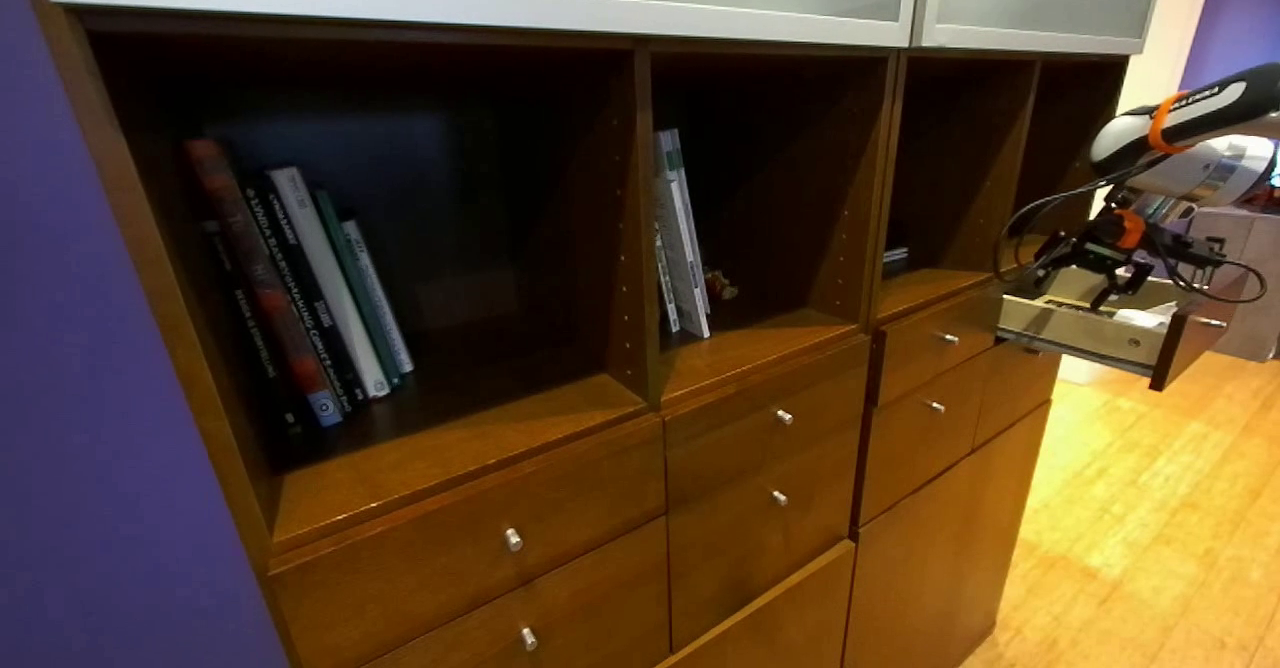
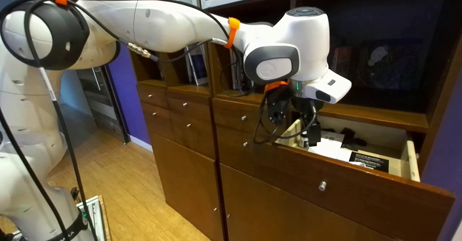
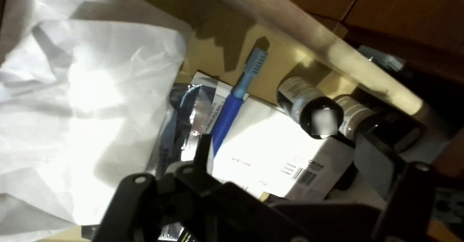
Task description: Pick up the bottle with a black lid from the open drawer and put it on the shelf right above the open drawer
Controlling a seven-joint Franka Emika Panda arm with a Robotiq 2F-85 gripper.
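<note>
Two small bottles with pale labels and black lids stand in the wrist view: one bottle (image 3: 299,90) is nearer the middle, and another bottle (image 3: 353,111) is beside the right finger. Both are next to the drawer's pale side wall. A bottle (image 2: 304,140) also shows beside the gripper in an exterior view. The open drawer (image 2: 361,188) has a round metal knob; it also shows in an exterior view (image 1: 1070,326). The dark brown shelf (image 2: 382,116) is directly above it. My gripper (image 3: 290,158) is open over the drawer, its fingers apart with nothing held; it shows in both exterior views (image 1: 1120,286) (image 2: 313,134).
White crumpled paper (image 3: 90,108), a blue brush (image 3: 228,117) and a white printed packet (image 3: 261,155) lie in the drawer. A black card (image 2: 370,161) lies near its front. Books (image 2: 341,60) stand dimly in the cubby above. Closed drawers (image 2: 231,116) adjoin the open one.
</note>
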